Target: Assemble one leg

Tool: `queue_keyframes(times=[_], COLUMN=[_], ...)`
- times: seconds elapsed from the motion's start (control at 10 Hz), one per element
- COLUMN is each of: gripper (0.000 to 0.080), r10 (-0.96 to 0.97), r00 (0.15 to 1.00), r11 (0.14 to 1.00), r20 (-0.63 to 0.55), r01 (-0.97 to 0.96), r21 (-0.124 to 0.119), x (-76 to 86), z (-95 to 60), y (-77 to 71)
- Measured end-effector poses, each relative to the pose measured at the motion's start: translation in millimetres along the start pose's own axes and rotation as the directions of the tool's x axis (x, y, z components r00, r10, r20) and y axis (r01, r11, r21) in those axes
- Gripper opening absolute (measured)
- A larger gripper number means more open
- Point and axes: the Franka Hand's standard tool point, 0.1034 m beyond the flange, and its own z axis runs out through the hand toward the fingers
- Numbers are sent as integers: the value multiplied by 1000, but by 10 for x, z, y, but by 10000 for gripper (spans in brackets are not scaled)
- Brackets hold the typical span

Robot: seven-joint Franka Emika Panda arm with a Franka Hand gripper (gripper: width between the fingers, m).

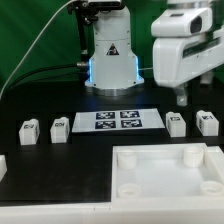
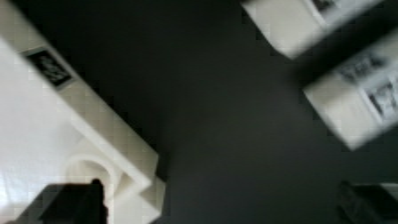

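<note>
White plastic, small and blocky with a black-and-white tag, the leg (image 1: 176, 123) stands on the black table (image 1: 60, 95) just below the claw (image 1: 180, 98), whose fingers are apart and empty. Probably light, rigid, slightly slick: pinch its flat opposite sides.

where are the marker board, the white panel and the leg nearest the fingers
marker board (image 1: 118, 120), exterior view, middle between its tags
white panel (image 1: 160, 150), exterior view, far rim
leg (image 1: 177, 124), exterior view, tagged front face
</note>
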Motion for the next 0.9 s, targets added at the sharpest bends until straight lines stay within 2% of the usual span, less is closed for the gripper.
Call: queue_keyframes(times=[0.1,0.3,0.4,0.5,0.6,0.7,0.8,0.9], gripper=[649,649,649,649,649,649,649,649], r10=[75,297,347,512,493,490,490,486], r00=[997,955,938,858,866,868,864,832], r11=[997,955,937,857,866,868,866,860], r20=[3,1,5,31,85,83,118,267], r01=[-75,-297,-347,-513,-498,-494,-498,-510], r21=[13,24,27,45,47,53,49,26], x=[-20,5,-1,-22,-27,15,-46,-134], z=[91,68,87,220,373,408,468,495], y=[-38,-46,-59,-131,-278,-309,-334,-370])
